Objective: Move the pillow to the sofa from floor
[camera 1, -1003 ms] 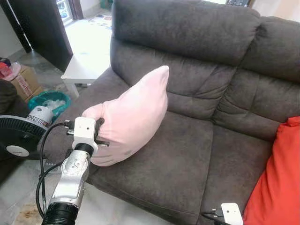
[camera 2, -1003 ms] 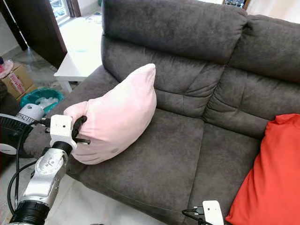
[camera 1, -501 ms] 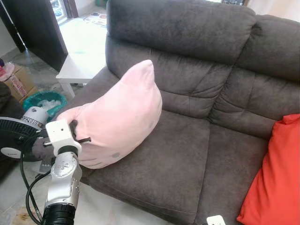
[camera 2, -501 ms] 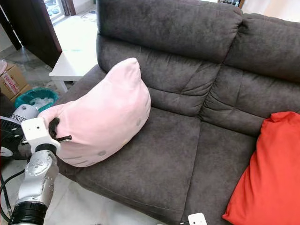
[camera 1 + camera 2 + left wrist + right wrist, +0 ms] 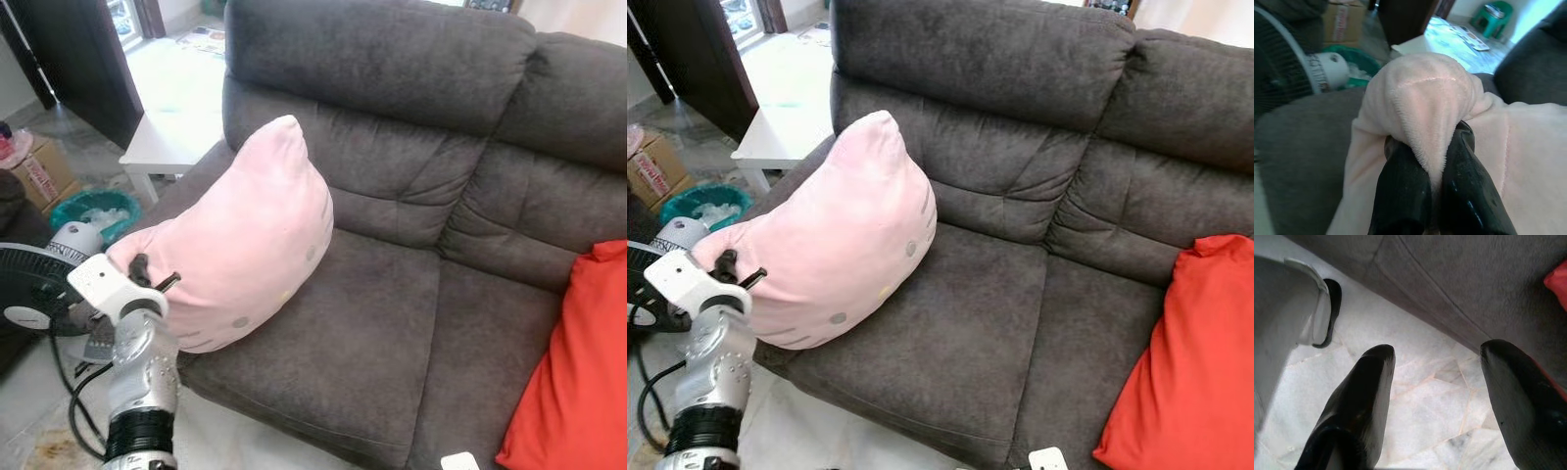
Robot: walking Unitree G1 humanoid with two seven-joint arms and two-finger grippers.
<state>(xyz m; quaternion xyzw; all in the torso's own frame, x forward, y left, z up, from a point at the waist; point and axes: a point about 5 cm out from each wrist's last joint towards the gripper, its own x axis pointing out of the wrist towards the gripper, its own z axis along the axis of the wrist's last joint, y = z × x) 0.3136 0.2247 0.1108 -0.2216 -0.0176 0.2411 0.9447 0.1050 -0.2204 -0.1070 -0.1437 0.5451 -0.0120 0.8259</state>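
A pale pink pillow (image 5: 245,245) lies on the left seat of the dark grey sofa (image 5: 421,127), leaning against the armrest with one corner pointing up. My left gripper (image 5: 145,270) is shut on the pillow's lower left corner (image 5: 1420,103), and its black fingers (image 5: 1400,186) pinch the plush fabric. My right gripper (image 5: 1435,357) hangs low at the sofa's front edge, open above the marble floor with nothing between its fingers.
A red cushion (image 5: 573,362) rests on the sofa's right seat. A black fan (image 5: 34,289), a teal bin (image 5: 93,208) and a cardboard box (image 5: 39,171) stand left of the sofa. A white low table (image 5: 181,117) is behind the armrest.
The pillow has swung left and tipped more upright against the armrest, its face turning toward me. My left gripper moved left and down with it. The camera shifted slightly.
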